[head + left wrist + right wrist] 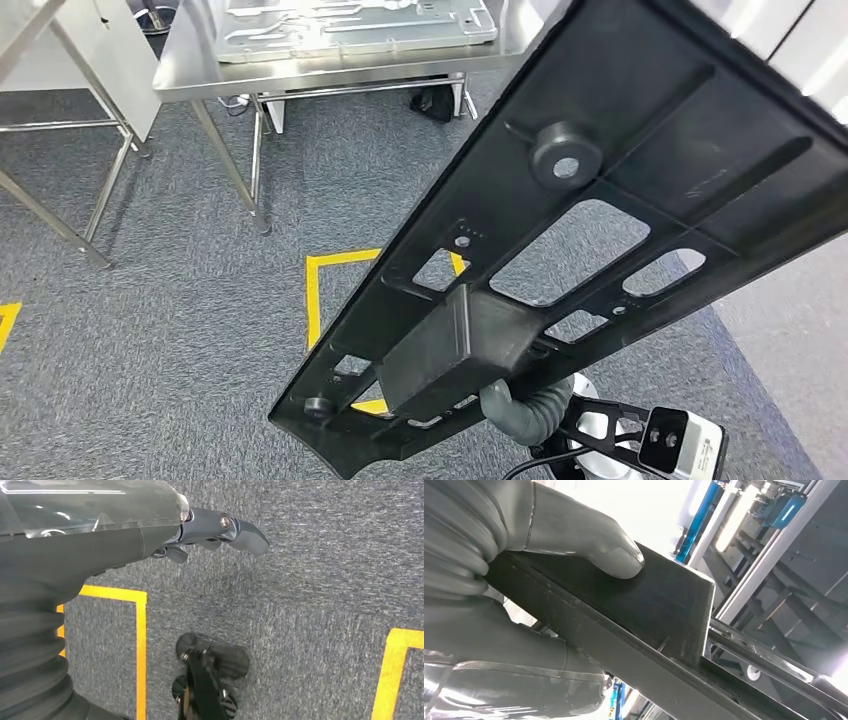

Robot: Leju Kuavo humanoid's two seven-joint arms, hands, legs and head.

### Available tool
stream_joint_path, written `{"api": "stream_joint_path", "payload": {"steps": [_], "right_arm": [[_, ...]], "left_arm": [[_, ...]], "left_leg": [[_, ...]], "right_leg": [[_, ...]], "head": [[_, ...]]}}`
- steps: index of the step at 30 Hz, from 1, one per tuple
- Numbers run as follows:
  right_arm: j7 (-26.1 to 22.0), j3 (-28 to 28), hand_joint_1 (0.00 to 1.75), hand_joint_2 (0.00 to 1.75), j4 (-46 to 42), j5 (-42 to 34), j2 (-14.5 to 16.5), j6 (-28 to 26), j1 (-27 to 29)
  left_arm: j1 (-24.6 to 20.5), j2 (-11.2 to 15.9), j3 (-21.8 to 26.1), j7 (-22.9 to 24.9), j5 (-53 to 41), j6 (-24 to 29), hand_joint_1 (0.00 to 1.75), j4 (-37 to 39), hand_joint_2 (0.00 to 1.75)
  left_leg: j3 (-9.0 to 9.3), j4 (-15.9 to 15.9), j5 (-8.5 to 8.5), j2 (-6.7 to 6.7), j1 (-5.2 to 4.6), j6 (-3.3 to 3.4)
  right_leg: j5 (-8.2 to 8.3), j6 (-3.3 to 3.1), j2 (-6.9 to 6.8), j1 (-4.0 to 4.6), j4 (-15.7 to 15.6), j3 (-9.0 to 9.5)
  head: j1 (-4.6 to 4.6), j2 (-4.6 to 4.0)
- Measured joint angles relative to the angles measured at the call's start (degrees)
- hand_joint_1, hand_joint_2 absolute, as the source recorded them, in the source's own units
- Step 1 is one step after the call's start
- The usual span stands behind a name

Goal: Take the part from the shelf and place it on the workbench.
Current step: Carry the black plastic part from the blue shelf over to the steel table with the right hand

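The right hand (539,540) gripped the black part (600,210), its thick grey thumb (616,560) pressed flat on the part's raised rectangular block (659,600), with the rest of the hand under the part's edge. In the head view the part was a long, flat black plastic panel held up in the air, slanting from low near the robot's body up toward the upper right of the picture, well above the grey carpet (200,330). Its visible face carried ribs, several cut-out windows, a round boss (565,155) and the block (455,350) near its lower end; the grey ribbed wrist cover (525,410) showed beside the block, at the panel's lower right long edge.

The left hand (220,532) hung over the carpet, holding nothing, its dark fingers slightly curled but apart.

Ahead stood a steel workbench (200,75) with a silver metal tray (350,30) lying on it, well apart from the part. Yellow tape lines (315,290) marked the carpet between the bench and the robot.
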Motion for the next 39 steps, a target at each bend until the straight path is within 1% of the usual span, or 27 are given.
{"api": "stream_joint_path", "payload": {"steps": [2, 4, 6, 7, 9, 11, 12, 13, 14, 15, 17, 19, 22, 23, 25, 26, 27, 28, 29, 30, 31, 32, 33, 35, 36, 37, 39], "right_arm": [[0.5, 0.0, 1.75, 1.75, 0.0, -0.3, 0.2, -0.4, -0.5], [1.0, 0.0, 1.75, 1.75, 0.0, -0.6, 0.3, -1.0, -1.0], [1.2, 0.0, 1.75, 1.75, 0.0, -1.0, 0.3, -1.5, -1.4], [1.2, 0.0, 1.75, 1.75, 0.0, -1.1, 0.3, -1.7, -1.5], [1.3, 0.0, 1.75, 1.75, 0.0, -1.2, 0.3, -2.0, -1.8], [1.3, 0.0, 1.75, 1.75, 0.0, -1.3, 0.2, -2.1, -1.8], [1.2, 0.1, 1.75, 1.75, 0.0, -1.4, 0.1, -2.3, -1.8], [1.2, 0.1, 1.75, 1.75, 0.0, -1.6, 0.1, -2.4, -1.8], [1.2, 0.1, 1.75, 1.75, 0.0, -1.7, 0.0, -2.6, -1.8], [1.1, 0.1, 1.75, 1.75, 0.0, -1.9, -0.1, -2.7, -1.9], [1.1, 0.1, 1.75, 1.75, 0.0, -2.0, -0.2, -2.9, -1.9], [1.0, 0.1, 1.75, 1.75, 0.0, -2.1, -0.3, -3.0, -2.0], [0.8, 0.2, 1.75, 1.75, -0.1, -2.1, -0.5, -3.0, -1.9], [0.8, 0.4, 1.75, 1.75, -0.1, -2.1, -0.5, -2.9, -1.9], [0.7, 0.6, 1.75, 1.75, 0.0, -2.1, -0.5, -2.9, -1.9], [0.7, 0.7, 1.75, 1.75, 0.0, -2.1, -0.6, -2.9, -1.9], [0.7, 0.8, 1.75, 1.75, 0.0, -2.1, -0.6, -2.9, -1.7], [0.7, 0.9, 1.75, 1.75, 0.1, -2.1, -0.6, -2.9, -1.7], [0.7, 1.0, 1.75, 1.75, 0.1, -2.1, -0.6, -2.9, -1.6], [0.7, 1.1, 1.75, 1.75, 0.1, -2.1, -0.6, -2.9, -1.6], [0.7, 1.1, 1.75, 1.75, 0.1, -2.1, -0.6, -2.9, -1.6], [0.7, 1.1, 1.75, 1.75, 0.1, -2.1, -0.6, -3.0, -1.7], [0.7, 1.1, 1.75, 1.75, 0.1, -2.1, -0.6, -3.0, -1.7], [0.7, 1.2, 1.75, 1.75, 0.0, -2.1, -0.7, -3.0, -1.8], [0.7, 1.2, 1.75, 1.75, -0.1, -2.1, -0.7, -3.0, -1.9], [0.7, 1.2, 1.75, 1.75, -0.1, -2.1, -0.7, -3.0, -2.0], [0.7, 1.2, 1.75, 1.75, -0.2, -2.1, -0.7, -3.0, -2.1]], "left_arm": [[-0.1, 0.0, 0.0, -0.2, -0.3, -0.2, 0.00, 0.0, 1.75], [0.0, 0.1, 0.0, -0.3, -0.6, -0.4, 0.00, 0.0, 1.75], [0.0, 0.1, 0.0, -0.4, -0.9, -0.6, 0.00, 0.0, 1.75], [0.0, 0.1, 0.0, -0.4, -1.0, -0.7, 0.00, 0.0, 1.75], [0.0, 0.1, 0.0, -0.5, -1.2, -0.9, 0.00, 0.0, 1.75], [0.0, 0.1, 0.0, -0.7, -1.3, -1.0, 0.00, 0.0, 1.75], [0.0, 0.1, 0.0, -0.8, -1.5, -1.1, 0.00, 0.0, 1.75], [0.0, 0.1, 0.0, -1.0, -1.6, -1.2, 0.00, 0.0, 1.75], [0.0, 0.1, 0.0, -1.2, -1.7, -1.3, 0.00, 0.0, 1.75], [0.0, 0.1, 0.0, -1.4, -1.8, -1.3, 0.00, 0.0, 1.75], [0.0, 0.0, 0.0, -1.6, -1.8, -1.4, 0.00, 0.0, 1.75], [0.0, -0.2, 0.0, -1.7, -1.9, -1.5, 0.00, 0.0, 1.75], [-0.1, -0.1, 0.0, -2.0, -2.1, -1.7, 0.00, -0.1, 1.75], [-0.1, -0.1, 0.0, -2.1, -2.1, -1.8, 0.00, -0.1, 1.75], [0.0, 0.0, 0.0, -2.3, -2.2, -1.9, 0.00, -0.2, 1.75], [0.1, 0.0, 0.0, -2.3, -2.2, -1.9, 0.00, -0.2, 1.75], [0.3, 0.1, 0.0, -2.3, -2.2, -1.9, 0.00, -0.2, 1.75], [0.4, 0.1, 0.0, -2.3, -2.2, -1.9, 0.00, -0.2, 1.75], [0.5, 0.1, 0.0, -2.3, -2.2, -1.9, 0.00, -0.2, 1.75], [0.6, 0.1, 0.0, -2.4, -2.2, -1.9, 0.00, -0.2, 1.75], [0.7, 0.1, 0.0, -2.4, -2.2, -1.9, 0.00, -0.1, 1.75], [0.7, 0.1, 0.0, -2.4, -2.3, -1.9, 0.00, -0.1, 1.75], [0.6, 0.1, 0.0, -2.4, -2.3, -1.9, 0.00, -0.1, 1.75], [0.5, 0.2, 0.0, -2.5, -2.4, -1.8, 0.00, -0.1, 1.75], [0.5, 0.2, 0.0, -2.5, -2.5, -1.8, 0.00, -0.1, 1.75], [0.5, 0.3, 0.0, -2.5, -2.5, -1.8, 0.00, -0.1, 1.75], [0.5, 0.3, 0.0, -2.5, -2.6, -1.8, 0.00, -0.1, 1.75]], "left_leg": [[3.25, -5.9, 1.60, 0.14, -0.02, 0.29], [3.69, -6.8, 1.41, -0.07, -0.28, 1.20], [3.61, -6.9, 1.53, -0.22, -0.27, 2.03], [3.61, -7.0, 1.55, -0.26, -0.27, 2.43], [3.60, -7.1, 1.52, -0.28, -0.26, 3.00], [3.59, -7.0, 1.39, -0.32, -0.49, 3.32], [3.65, -7.0, 1.27, -0.39, -0.62, 3.40], [3.79, -7.0, 1.14, -0.50, -0.76, 3.45], [4.03, -7.0, 0.98, -0.65, -0.92, 3.47], [4.32, -7.1, 0.79, -0.79, -1.03, 3.46], [4.76, -7.1, 0.44, -0.95, -1.23, 3.20], [4.90, -7.3, 0.16, -0.96, -1.10, 2.62], [5.40, -7.3, -0.22, -0.61, -1.05, 1.71], [4.80, -5.7, -0.73, -0.46, -1.10, 1.50], [1.17, 0.8, -2.59, -0.29, -1.06, 1.14], [-1.36, 4.5, -3.41, -0.29, -0.99, 0.92], [-3.44, 6.9, -3.34, -0.28, -0.95, 0.70], [-4.67, 7.3, -2.06, -0.27, -0.89, 0.52], [-4.76, 5.4, 0.42, -0.24, -0.81, 0.37], [-3.96, 1.8, 3.45, -0.14, -0.71, 0.28], [-2.84, -1.4, 5.53, 0.00, -0.74, 0.28], [-1.61, -4.1, 6.37, 0.12, -0.83, 0.42], [-0.79, -5.4, 6.03, 0.20, -1.00, 0.80], [0.20, -6.1, 4.01, 0.11, -1.25, 1.85], [0.65, -6.4, 3.47, -0.03, -1.17, 2.35], [1.39, -6.8, 3.00, -0.13, -1.03, 2.72], [3.43, -8.0, 2.17, -0.31, -0.78, 3.22]], "right_leg": [[-0.58, 0.79, -0.23, 0.11, 0.9, -0.24], [-0.78, 1.38, -0.31, 0.32, 1.2, -0.42], [-1.02, 1.91, -0.27, 0.13, 1.4, -0.46], [-1.72, 2.17, -0.17, 0.01, 2.4, -0.87], [-4.66, 2.55, 0.10, -0.10, 7.9, -3.51], [-7.58, 2.67, 0.19, -0.09, 15.7, -7.65], [-7.78, 2.60, 0.20, -0.07, 17.9, -8.99], [-6.81, 2.40, 0.21, -0.02, 17.8, -9.27], [-4.84, 2.03, 0.24, 0.11, 15.5, -8.42], [-2.45, 1.44, 0.31, 0.31, 11.5, -6.76], [0.11, 0.21, 0.38, 0.82, 4.4, -3.58], [-0.22, -0.59, 0.37, 1.25, 2.0, -2.58], [-0.30, -0.97, 0.42, 1.00, 0.1, -1.01], [-0.34, -1.03, 0.36, 0.77, -0.6, -0.02], [-1.06, -1.18, 0.20, 0.57, -1.3, 1.75], [-1.65, -1.17, 0.13, 0.57, -1.4, 2.50], [-2.36, -1.11, 0.13, 0.54, -1.4, 3.33], [-3.14, -1.01, 0.14, 0.48, -1.3, 4.29], [-3.98, -0.86, 0.15, 0.38, -1.3, 5.37], [-4.90, -0.65, 0.14, 0.28, -1.3, 6.53], [-5.77, -0.35, 0.15, 0.23, -1.5, 7.52], [-6.51, 0.01, 0.18, 0.23, -1.5, 8.27], [-7.10, 0.41, 0.20, 0.28, -1.7, 8.83], [-7.22, 1.20, 0.22, 0.41, -1.5, 9.33], [-6.55, 1.53, 0.22, 0.43, -0.2, 8.83], [-5.31, 1.82, 0.28, 0.41, 2.5, 7.38], [-3.73, 2.26, 0.44, 0.32, 10.4, 1.92]], "head": [[0.00, 0.00], [0.01, 0.00], [0.02, 0.00], [0.02, 0.00], [0.02, 0.00], [0.02, -0.01], [0.02, 0.00], [0.02, 0.00], [0.02, 0.00], [0.02, 0.00], [0.02, 0.00], [0.03, 0.01], [0.02, 0.00], [0.01, -0.01], [-0.02, 0.00], [-0.02, 0.00], [-0.02, 0.01], [-0.02, 0.00], [-0.02, 0.00], [-0.02, 0.00], [-0.02, 0.00], [-0.01, 0.00], [-0.01, 0.00], [0.00, 0.01], [0.00, 0.01], [0.00, 0.01], [0.02, 0.00]]}}
